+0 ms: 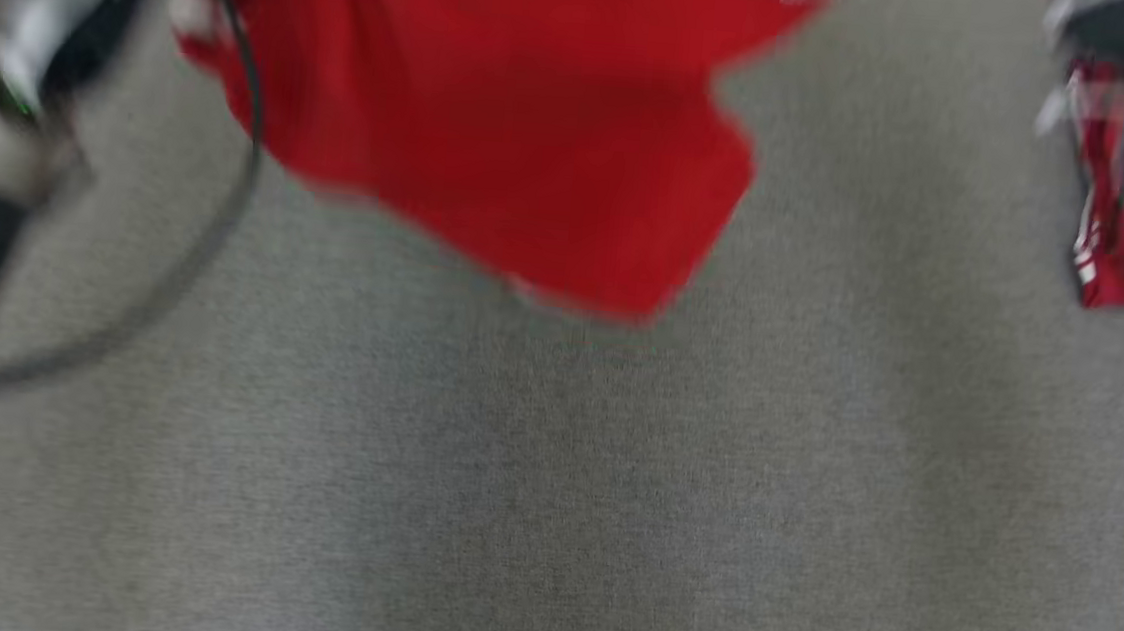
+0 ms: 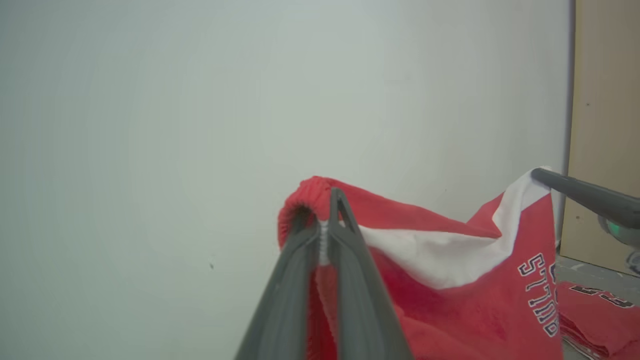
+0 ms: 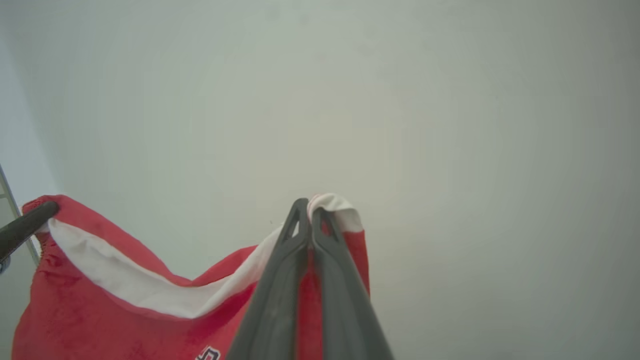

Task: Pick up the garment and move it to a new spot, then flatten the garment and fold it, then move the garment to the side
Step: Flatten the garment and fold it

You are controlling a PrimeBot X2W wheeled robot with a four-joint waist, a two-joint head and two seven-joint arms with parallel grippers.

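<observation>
Two-point suspension of the garment (image 1: 499, 100). I have the left end effector (image 2: 322, 222) clamped narrow on a red ribbed corner (image 2: 310, 192), with cloth pinched between its fingers. The right end effector (image 3: 310, 220) is likewise closed on the opposite corner, where the white band (image 3: 335, 205) wraps over its tips. The two arms are apart, so the upper edge sags in a shallow curve between them. The body of the cloth hangs free in front of the pale wall (image 2: 150, 125).

In the blurred head view the lower hem is above the grey surface (image 1: 547, 505); I cannot tell whether that is a desk or the floor, nor whether the hem touches it.

I judge that holding two corners lets gravity pull out the creases, so the cloth can be laid down spread for flattening. The printed lettering (image 2: 542, 295) faces the left wrist camera.

I can make out no container. A second heap of red cloth (image 2: 600, 310) lies low beside a beige panel (image 2: 605, 125), well apart from the held piece.
</observation>
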